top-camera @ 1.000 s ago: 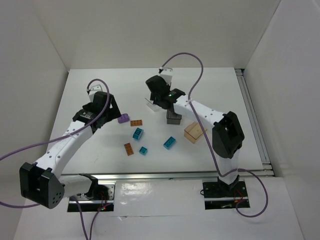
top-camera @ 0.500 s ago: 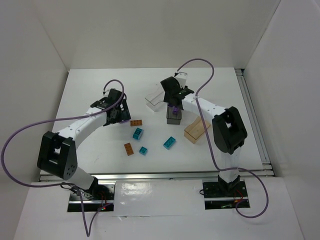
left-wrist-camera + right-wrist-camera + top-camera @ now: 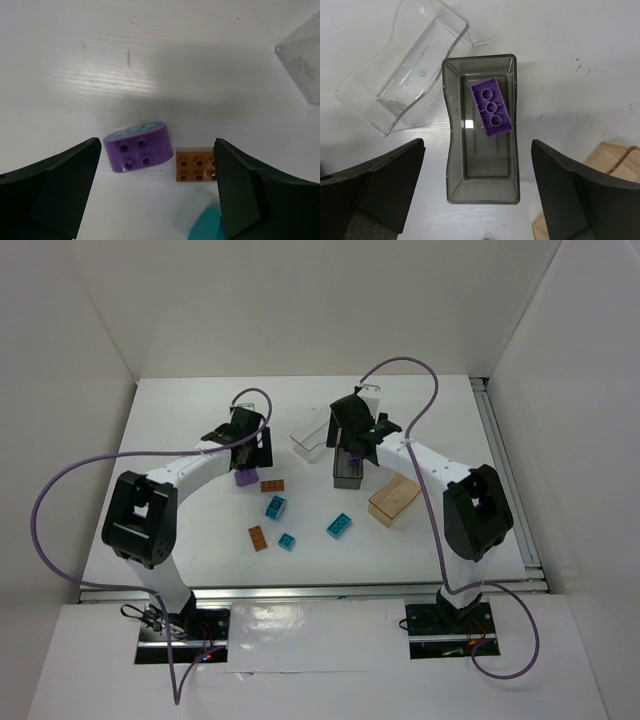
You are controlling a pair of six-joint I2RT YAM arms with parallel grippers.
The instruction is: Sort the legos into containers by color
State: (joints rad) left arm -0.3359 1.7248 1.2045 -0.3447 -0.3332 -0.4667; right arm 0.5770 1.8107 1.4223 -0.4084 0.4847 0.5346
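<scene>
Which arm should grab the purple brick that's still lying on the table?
Left. The left gripper, open, hangs right over the purple brick; the right gripper is open above the dark tray, farther off.

On my left wrist cam I get a corner of the clear container (image 3: 302,55), chopped by the right edge, plus a blurry sliver of teal lego (image 3: 206,226) at the bottom. The orange-brown lego (image 3: 194,164) runs partly behind a finger (image 3: 247,200). Right wrist cam clips the tan container (image 3: 615,159) at the edge. Overhead, the right gripper (image 3: 353,448) covers one end of the smoky-grey container (image 3: 347,478).
</scene>
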